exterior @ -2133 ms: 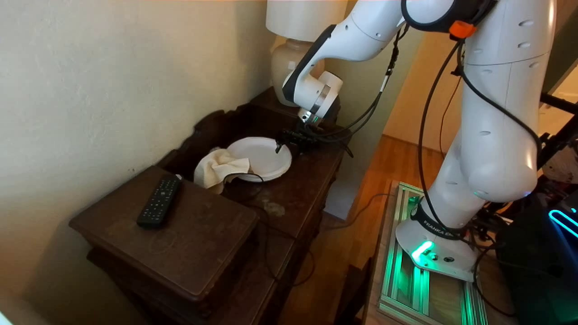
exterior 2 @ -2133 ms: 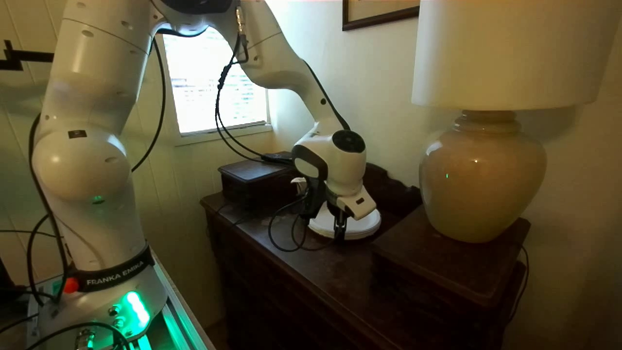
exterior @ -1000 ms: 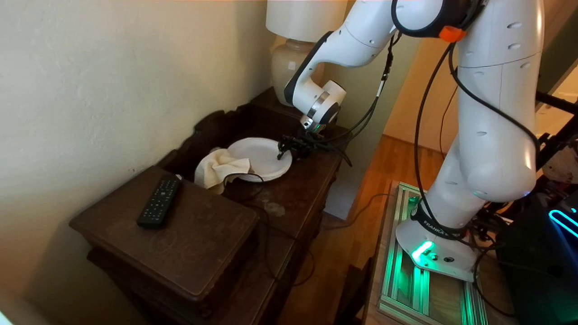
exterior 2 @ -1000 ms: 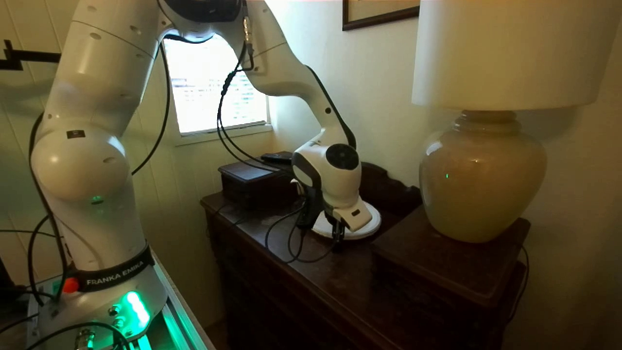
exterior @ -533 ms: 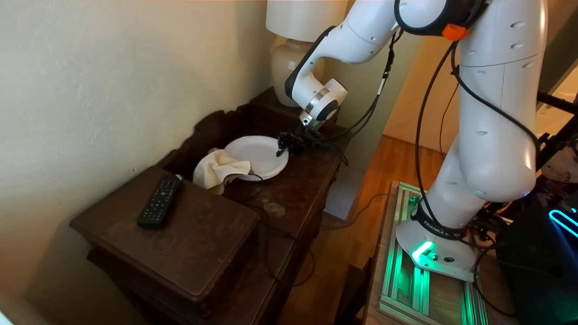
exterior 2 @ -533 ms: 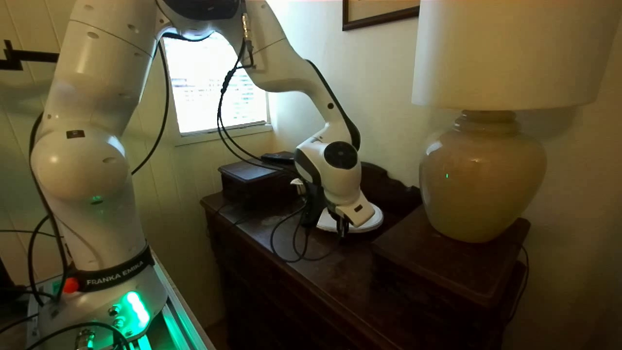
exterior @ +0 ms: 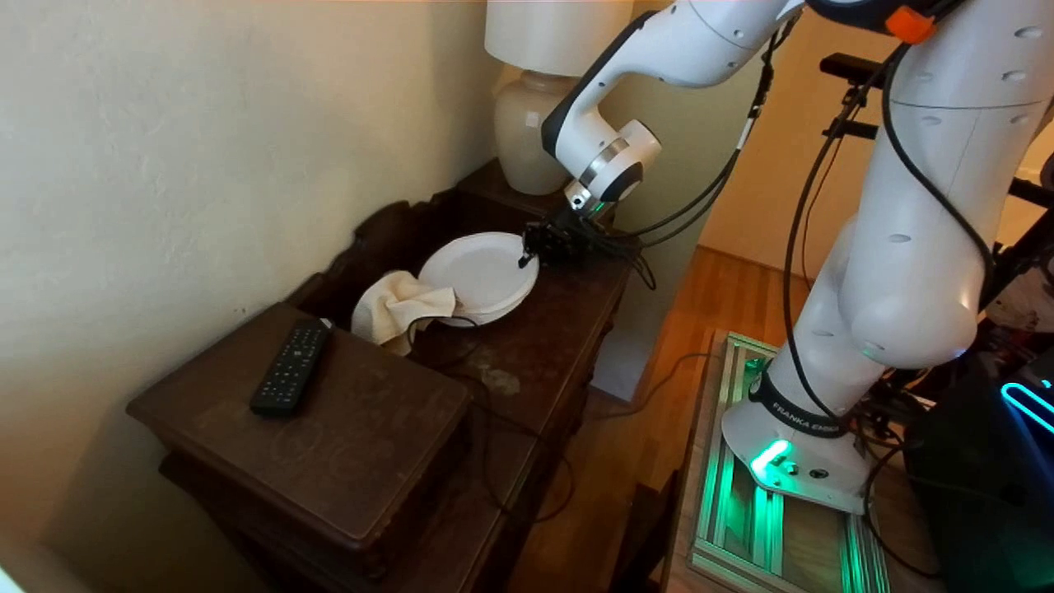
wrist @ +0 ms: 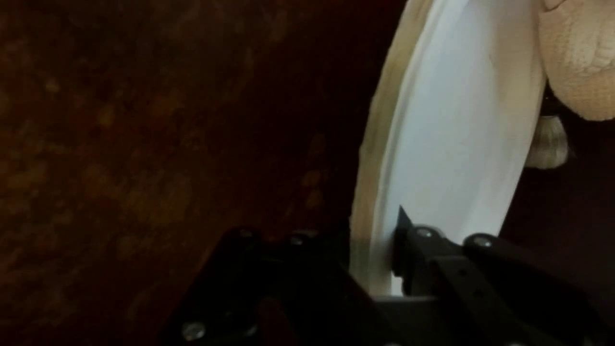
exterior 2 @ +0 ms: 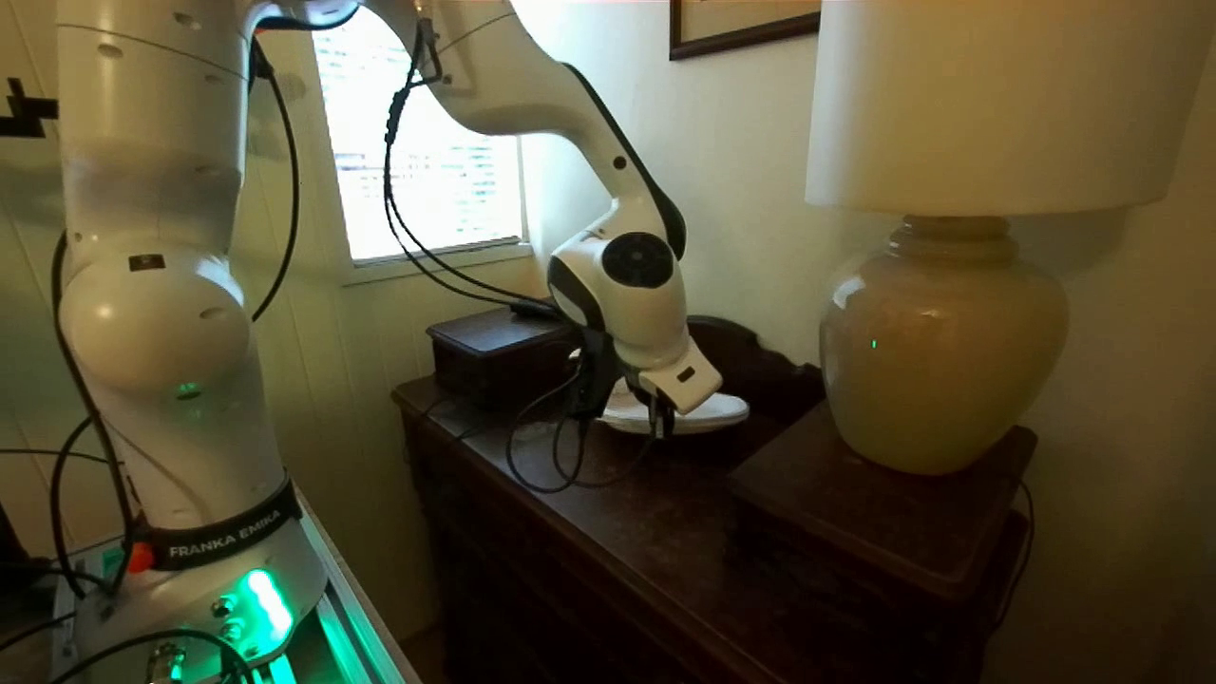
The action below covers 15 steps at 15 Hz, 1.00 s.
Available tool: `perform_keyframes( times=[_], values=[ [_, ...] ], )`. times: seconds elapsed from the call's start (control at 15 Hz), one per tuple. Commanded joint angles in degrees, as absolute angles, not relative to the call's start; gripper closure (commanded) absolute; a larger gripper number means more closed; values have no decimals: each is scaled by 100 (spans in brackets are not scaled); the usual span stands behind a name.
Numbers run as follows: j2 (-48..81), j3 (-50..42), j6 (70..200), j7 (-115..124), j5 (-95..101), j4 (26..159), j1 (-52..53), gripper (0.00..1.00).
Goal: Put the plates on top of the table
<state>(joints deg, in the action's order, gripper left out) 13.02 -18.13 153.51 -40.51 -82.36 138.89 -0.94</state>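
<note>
A stack of white plates (exterior: pixel 476 270) is over the dark wooden table top (exterior: pixel 539 358), tilted with its gripped side raised. My gripper (wrist: pixel 374 252) is shut on the rim of the stack, one finger inside over the white face and one outside against the layered edge. In an exterior view the plates (exterior 2: pixel 719 410) show partly behind the gripper (exterior 2: pixel 662 423). Whether their far edge still touches the wood I cannot tell. A cream cloth (exterior: pixel 399 306) lies against the plates' edge away from the gripper.
A raised wooden box section (exterior: pixel 329 428) bears a black remote (exterior: pixel 292 366). At the opposite end stands a large lamp (exterior 2: pixel 945 351) on another raised section. A thin black cable (exterior: pixel 486 436) runs across the table top. The wall rises close behind.
The jaws have gone from wide open to shut on the plates' rim. Arm and gripper have risen, and the plates' gripped side has come up with them. The cloth has barely moved.
</note>
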Motion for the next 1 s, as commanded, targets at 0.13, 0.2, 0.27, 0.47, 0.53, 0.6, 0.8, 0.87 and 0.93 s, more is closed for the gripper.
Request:
perform_keyframes(
  times=[0.13, 0.2, 0.27, 0.47, 0.53, 0.6, 0.8, 0.87, 0.93],
  values=[
    [-188, -2003, 15619, -3479, -7266, 15176, -71, 95],
    [-384, -2023, 15639, -3375, -7094, 15340, -85, 95],
    [-624, -2049, 15596, -3248, -6849, 15541, -113, 95],
    [-1285, -1695, 15212, -2707, -5738, 16068, -756, 95],
    [-1472, -1698, 15011, -2536, -5336, 16185, -906, 95],
    [-1324, -1747, 14618, -2421, -4990, 15935, -1032, 95],
    [-1725, -1927, 13258, -2195, -3845, 15770, -1417, 95],
    [-1903, -1982, 12908, -2226, -3623, 15731, -1504, 95],
    [-2282, -2032, 12586, -2295, -3375, 15948, -1616, 95]
  ],
)
